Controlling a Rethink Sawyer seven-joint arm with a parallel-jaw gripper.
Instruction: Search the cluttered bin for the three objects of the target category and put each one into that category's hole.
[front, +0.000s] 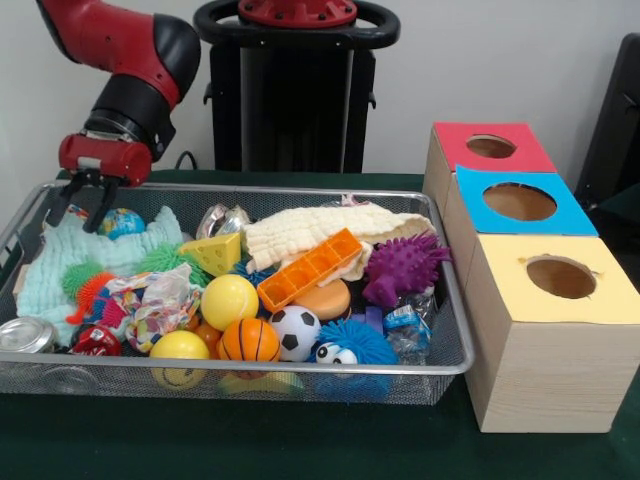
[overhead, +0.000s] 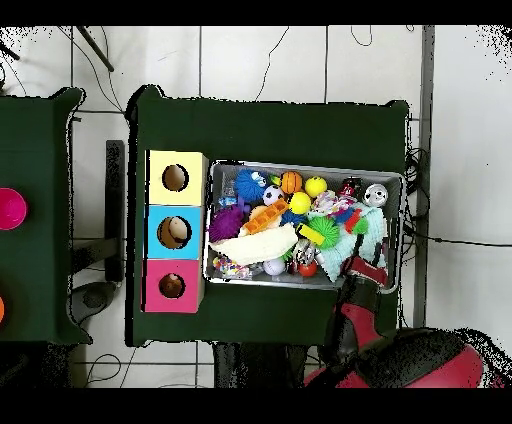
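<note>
You are searching a crowded bin on the bench, and the target category is not given, so which three things count is not something I can tell. Going by what lies there, balls look the likeliest group.

Nearest the camera, along the bin's front wall, a yellow smiley ball, an orange basketball, a football and a blue fuzzy ball are sitting packed together, touching. Just behind them a plain yellow ball is lying against an orange tray. At the front left corner a can is standing upright.

Further back, a purple spiky toy is resting near the right wall, under the edge of a cream cloth. A cheese wedge is sitting mid-bin.

At the far left corner, your pincer is hanging with its fingers spread apart and holding nothing, just above a mint cloth and just beside a small globe ball.

If balls are the target, you are best placed for the globe: shift across until the fingers straddle it, come straight down, and keep clear of the cloth so no fold is pinched with it. Lift well over the rim before heading to the holes; the red box, blue box and yellow box are standing in a row right of the bin.
</note>
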